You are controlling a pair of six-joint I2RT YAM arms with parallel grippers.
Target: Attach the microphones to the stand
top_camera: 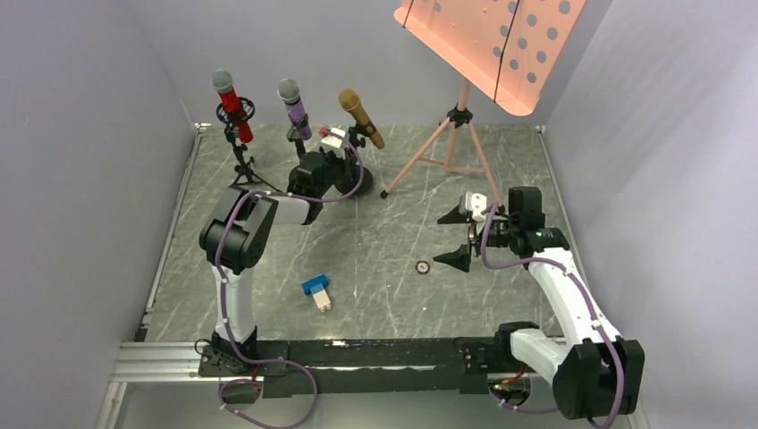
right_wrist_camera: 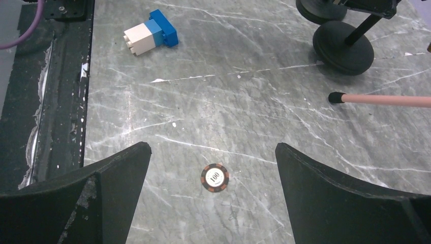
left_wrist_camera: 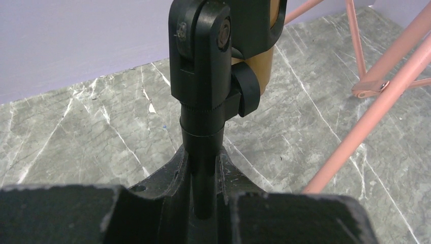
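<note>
Risk: my left gripper [left_wrist_camera: 203, 203] is clamped on the thin black pole [left_wrist_camera: 202, 147] of the stand, just under the clip [left_wrist_camera: 201, 56]. Any sideways tug likely tips the stand, and the gold microphone [top_camera: 361, 117], tilted in that clip, could slide out. The purple microphone [top_camera: 293, 105] stands near and is easy to knock. My right gripper [right_wrist_camera: 212, 150] hangs wide apart, empty, above a poker chip [right_wrist_camera: 214, 178], so it's no help if the stand topples. Gold one: all gold, mesh head, at back of table [top_camera: 384, 259]. Red microphone [top_camera: 231, 100]: glittery, in its holder, far left.
</note>
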